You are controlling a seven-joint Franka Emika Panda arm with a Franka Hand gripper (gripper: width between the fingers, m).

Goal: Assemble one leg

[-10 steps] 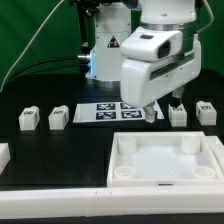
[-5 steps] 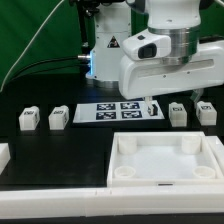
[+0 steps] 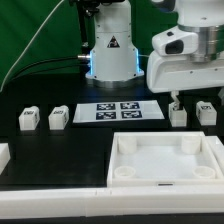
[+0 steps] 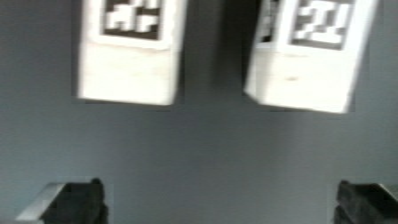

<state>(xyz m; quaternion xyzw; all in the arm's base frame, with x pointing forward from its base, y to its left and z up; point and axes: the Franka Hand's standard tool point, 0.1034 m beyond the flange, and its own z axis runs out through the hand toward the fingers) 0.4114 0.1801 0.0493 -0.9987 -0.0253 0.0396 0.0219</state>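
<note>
Four small white legs with tag markers stand on the black table: two at the exterior view's left and two at its right. My gripper hangs open and empty just above the two right legs. In the wrist view those two legs lie side by side ahead of my gripper; its dark fingertips stand wide apart with only bare table between them.
The large white square panel with raised rim lies in front. The marker board lies flat mid-table. The robot base stands behind. A white part shows at the left edge.
My gripper has moved toward the exterior view's right, from over the marker board to above the two right legs. It stays open and empty.
</note>
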